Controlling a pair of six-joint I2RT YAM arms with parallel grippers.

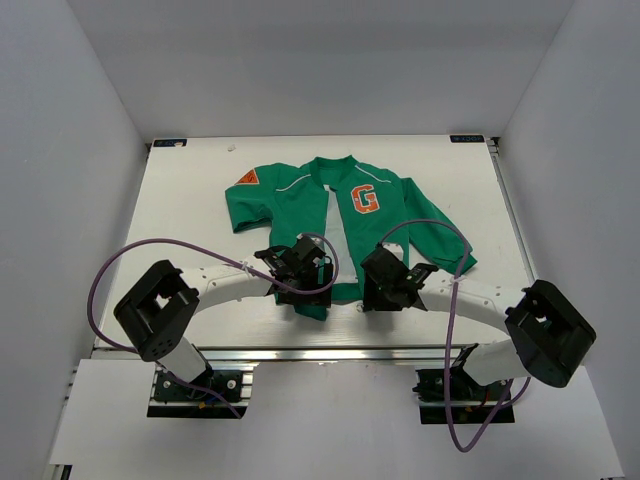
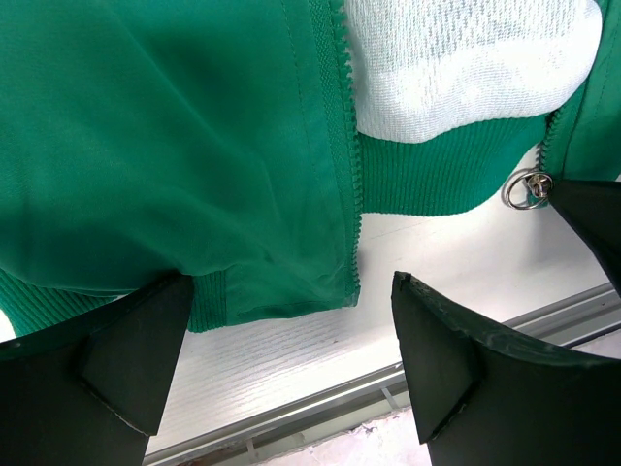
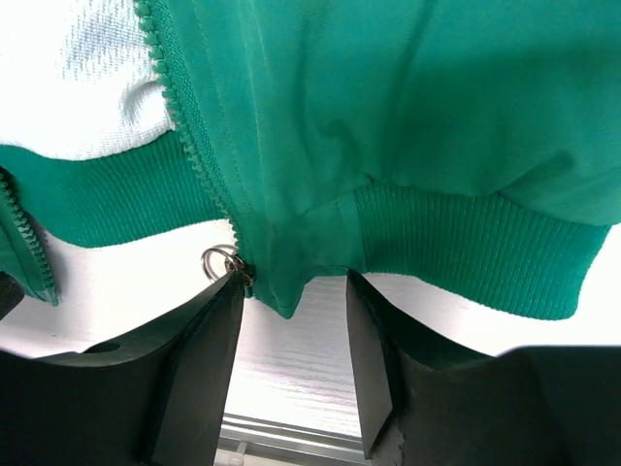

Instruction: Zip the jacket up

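Right fingers (image 3: 199, 369) parted, holding nothing — I find the zip ring (image 3: 221, 260) of the jacket (image 3: 437, 126) at their tips; left fingers (image 2: 136, 359) released wide.

A lab test booth: plain grey walls (image 1: 60, 150) around a white table (image 1: 180, 200).

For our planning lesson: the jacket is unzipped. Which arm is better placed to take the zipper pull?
Right: the right end effector, open, brackets the jacket's hem corner beside the ring pull; the left end effector sits at the other front edge.

Smooth matt cloth jacket (image 1: 290, 205)
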